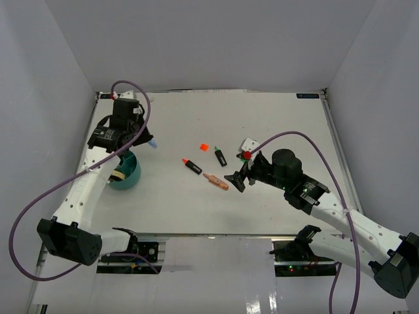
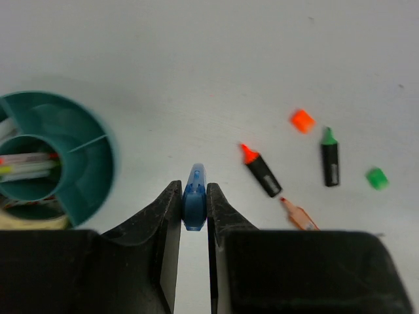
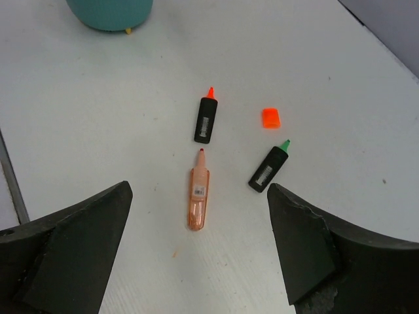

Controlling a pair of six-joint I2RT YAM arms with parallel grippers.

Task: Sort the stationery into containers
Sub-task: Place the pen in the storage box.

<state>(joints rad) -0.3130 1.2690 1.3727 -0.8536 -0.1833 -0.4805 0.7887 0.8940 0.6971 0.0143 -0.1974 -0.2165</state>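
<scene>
My left gripper (image 1: 143,139) is shut on a blue pen (image 2: 194,196), held above the table just right of the round teal tub (image 1: 124,173), which also shows at the left of the left wrist view (image 2: 88,163) with pens inside. My right gripper (image 1: 237,180) is open and empty, hovering over an orange pen (image 3: 198,196) that lies between its jaws' line of sight. Beyond it lie a black marker with an orange tip (image 3: 206,119), a black marker with a green tip (image 3: 268,169) and a small orange square (image 3: 270,118). A green square (image 2: 376,178) lies farther right.
White walls enclose the table on three sides. The tub's side shows at the top left of the right wrist view (image 3: 111,14).
</scene>
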